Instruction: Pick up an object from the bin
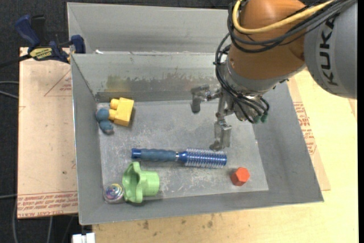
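seemingly the tool [220, 141] is hung just over the bristled head of the blue hairbrush [170, 155], which is laid across the middle of the bin [284, 165]; released or clenched cannot be told. it is judged light, stiff, slippery; the narrow handle is best taken crosswise.

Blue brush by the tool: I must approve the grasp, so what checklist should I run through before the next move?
1. The tool lines up, in this view, with the bristled end of the blue brush: ok.
2. Brush lies apart from the red block and the green toy: ok.
3. Brush lies away from the walls of the bin: ok.
4. Height of the tool above the brush: cannot tell.
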Robot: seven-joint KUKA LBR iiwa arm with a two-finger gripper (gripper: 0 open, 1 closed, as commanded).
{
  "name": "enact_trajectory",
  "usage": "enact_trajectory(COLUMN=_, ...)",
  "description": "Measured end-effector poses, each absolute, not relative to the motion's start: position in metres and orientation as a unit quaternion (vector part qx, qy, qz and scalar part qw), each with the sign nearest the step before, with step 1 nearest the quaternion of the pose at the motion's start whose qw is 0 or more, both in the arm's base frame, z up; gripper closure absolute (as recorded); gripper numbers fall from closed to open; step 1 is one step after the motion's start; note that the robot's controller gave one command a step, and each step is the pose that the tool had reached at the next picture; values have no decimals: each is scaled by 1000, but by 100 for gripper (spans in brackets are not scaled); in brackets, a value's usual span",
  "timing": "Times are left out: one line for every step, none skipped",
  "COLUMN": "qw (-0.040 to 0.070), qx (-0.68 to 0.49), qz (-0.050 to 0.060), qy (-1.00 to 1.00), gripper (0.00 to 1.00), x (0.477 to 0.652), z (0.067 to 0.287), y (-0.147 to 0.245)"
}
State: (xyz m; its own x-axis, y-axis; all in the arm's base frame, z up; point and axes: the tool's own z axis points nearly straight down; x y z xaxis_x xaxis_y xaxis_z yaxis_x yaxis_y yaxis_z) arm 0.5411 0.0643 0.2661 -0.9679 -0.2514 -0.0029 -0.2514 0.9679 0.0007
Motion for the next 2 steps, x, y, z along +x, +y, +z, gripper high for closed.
enact_trajectory(qw=-4, qx=-117, qz=1, qy=993, gripper=0, x=491, z=213, y=58)
enact_trajectory(qw=-3, qx=-173, qz=2, qy=985, gripper=0, x=496, z=89, y=135)
